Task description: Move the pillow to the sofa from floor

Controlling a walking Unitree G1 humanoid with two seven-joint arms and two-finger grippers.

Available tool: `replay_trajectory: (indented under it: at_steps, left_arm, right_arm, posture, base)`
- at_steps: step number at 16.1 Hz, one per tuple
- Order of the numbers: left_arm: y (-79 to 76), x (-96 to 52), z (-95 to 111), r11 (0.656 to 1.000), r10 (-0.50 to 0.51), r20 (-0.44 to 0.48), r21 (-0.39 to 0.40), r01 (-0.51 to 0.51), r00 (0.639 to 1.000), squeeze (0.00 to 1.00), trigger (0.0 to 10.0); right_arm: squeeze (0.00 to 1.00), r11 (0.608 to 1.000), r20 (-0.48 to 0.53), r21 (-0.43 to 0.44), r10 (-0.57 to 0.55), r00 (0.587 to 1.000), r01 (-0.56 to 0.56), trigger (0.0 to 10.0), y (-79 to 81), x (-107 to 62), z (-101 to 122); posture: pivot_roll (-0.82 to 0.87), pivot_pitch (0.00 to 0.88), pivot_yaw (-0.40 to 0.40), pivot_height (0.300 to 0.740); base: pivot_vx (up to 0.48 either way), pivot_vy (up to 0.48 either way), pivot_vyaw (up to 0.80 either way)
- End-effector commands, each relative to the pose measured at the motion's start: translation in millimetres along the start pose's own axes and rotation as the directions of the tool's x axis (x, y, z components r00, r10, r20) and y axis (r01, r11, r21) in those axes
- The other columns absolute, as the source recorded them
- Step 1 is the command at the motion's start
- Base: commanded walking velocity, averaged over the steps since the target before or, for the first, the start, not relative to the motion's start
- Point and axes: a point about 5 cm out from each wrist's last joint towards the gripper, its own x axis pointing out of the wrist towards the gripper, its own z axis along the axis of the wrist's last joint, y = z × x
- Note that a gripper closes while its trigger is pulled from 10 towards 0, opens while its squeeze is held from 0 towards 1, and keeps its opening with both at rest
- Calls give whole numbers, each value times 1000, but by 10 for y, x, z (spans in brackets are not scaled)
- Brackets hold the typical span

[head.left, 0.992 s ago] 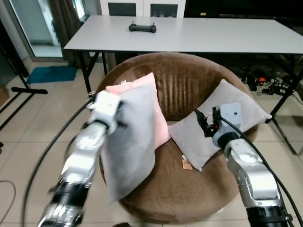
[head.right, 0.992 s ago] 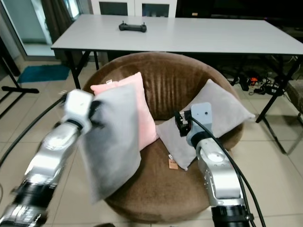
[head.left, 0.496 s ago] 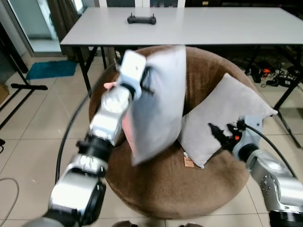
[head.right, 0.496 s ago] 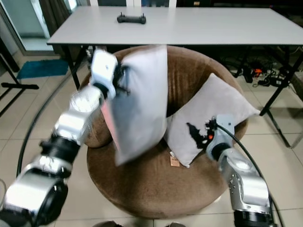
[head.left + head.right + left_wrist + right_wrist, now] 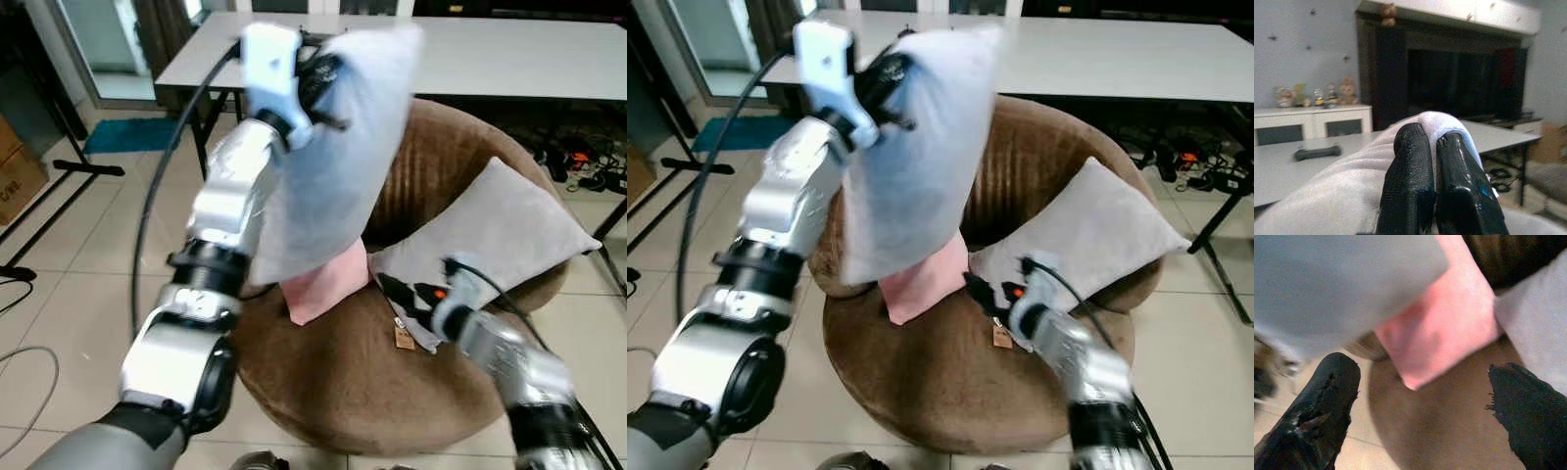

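Fingers of your left gripper [image 5: 1442, 183] are pressed nearly together on a fold at the top edge of the grey pillow [image 5: 338, 157], with a ridge of cloth bulging up between and over the tips, so the hold is a pinch on fabric and not on the filling. You have that pillow raised high, and it hangs limp from the pinch, draping down in front of the left forearm; judge it light, soft and shapeless, so it will swing and fold under any quick motion and could slide out of so narrow a pinch. Taking hold at a corner or seam, as here, is sound, since the body of it is too thick and yielding to clamp. Directly below the hanging pillow lies the pink pillow [image 5: 323, 284], leaning at the left against the back of the round brown sofa [image 5: 372, 382], and a second grey cushion [image 5: 500, 235] rests against the sofa's back, beyond your other hand. Your right gripper [image 5: 1425, 421] sits low over the seat with its fingers spread wide and nothing between them; the pink pillow's corner and the bare brown seat lie ahead of it. Behind the sofa stands a white table [image 5: 509, 49]. You appear to be at the placing stage: the pillow is off the floor and over the sofa, not yet released.
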Motion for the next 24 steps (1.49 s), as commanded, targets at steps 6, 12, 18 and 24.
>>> replay_trajectory:
  at_steps: [6,12,18,24]
  left_arm:
    - [-392,332,828,977,-88,288,-163,139,954,0,10000]
    - [-359,205,596,945,-24,219,-314,94,975,0,10000]
    - [-88,-39,384,947,41,133,-320,4,990,0,10000]
    - [-132,-325,-88,930,10,-13,-367,-14,1000,0,10000]
  right_arm:
    - [0,928,-227,-373,-78,971,-13,10000,116,320,-339]
    - [0,931,254,364,-126,959,26,10000,142,430,358]
    - [0,865,328,501,-218,919,26,10000,-131,279,301]
    - [0,862,390,506,-187,902,-40,10000,-130,210,392]
  posture:
    - [37,0,47,740]
    - [45,0,46,740]
    - [46,0,41,740]
    - [41,0,34,740]
  base:
    - [0,0,0]
    - [0,0,0]
    - [0,0,0]
    - [0,0,0]
